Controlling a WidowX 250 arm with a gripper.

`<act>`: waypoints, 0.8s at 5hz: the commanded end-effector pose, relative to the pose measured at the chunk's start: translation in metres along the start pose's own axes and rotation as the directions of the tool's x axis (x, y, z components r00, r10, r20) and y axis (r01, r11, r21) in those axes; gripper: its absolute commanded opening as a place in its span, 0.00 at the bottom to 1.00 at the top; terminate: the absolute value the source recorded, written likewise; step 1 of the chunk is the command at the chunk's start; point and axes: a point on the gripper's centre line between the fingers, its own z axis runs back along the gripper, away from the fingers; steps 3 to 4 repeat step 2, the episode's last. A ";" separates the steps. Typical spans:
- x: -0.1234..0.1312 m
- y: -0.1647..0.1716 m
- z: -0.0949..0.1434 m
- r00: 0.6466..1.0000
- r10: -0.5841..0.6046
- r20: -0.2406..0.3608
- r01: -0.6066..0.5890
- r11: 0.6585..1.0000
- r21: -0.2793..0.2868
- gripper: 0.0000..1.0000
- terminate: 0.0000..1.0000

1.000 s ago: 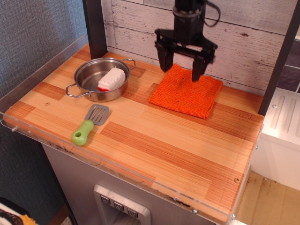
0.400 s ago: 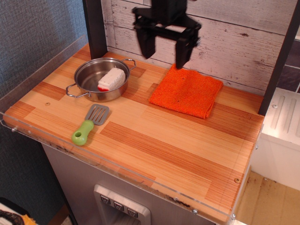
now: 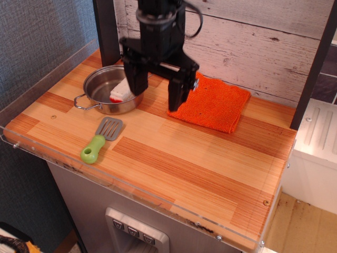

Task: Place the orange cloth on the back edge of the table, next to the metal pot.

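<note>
The black pincer (image 3: 157,89) hangs with its two fingers spread wide apart and nothing between them, its tips above the table (image 3: 174,158) in the gap between the metal pot (image 3: 108,90) and the orange cloth (image 3: 213,103). A second ago it stood over the cloth's back edge; a moment later it was higher and further left against the plank wall (image 3: 247,37); now it has travelled further left and toward the front, so that its body covers part of the pot's right rim and the cloth's left corner. The orange cloth lies flat just to the right of the pincer, near the back edge of the table and close under the wall, in the same spot as in the earlier pictures. The pot sits to the left of the pincer, also unmoved, holding a white block with a red end (image 3: 120,94) that shows beside the left finger. The green-handled spatula (image 3: 101,138) lies in front and to the left of the pincer, well apart from it, where it lay before.
</note>
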 end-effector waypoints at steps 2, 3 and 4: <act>0.005 0.009 0.015 0.998 0.017 0.057 -0.017 1.000 -0.001 1.00 1.00; 0.005 0.009 0.015 0.998 0.017 0.057 -0.017 1.000 -0.001 1.00 1.00; 0.005 0.009 0.015 0.998 0.017 0.057 -0.017 1.000 -0.001 1.00 1.00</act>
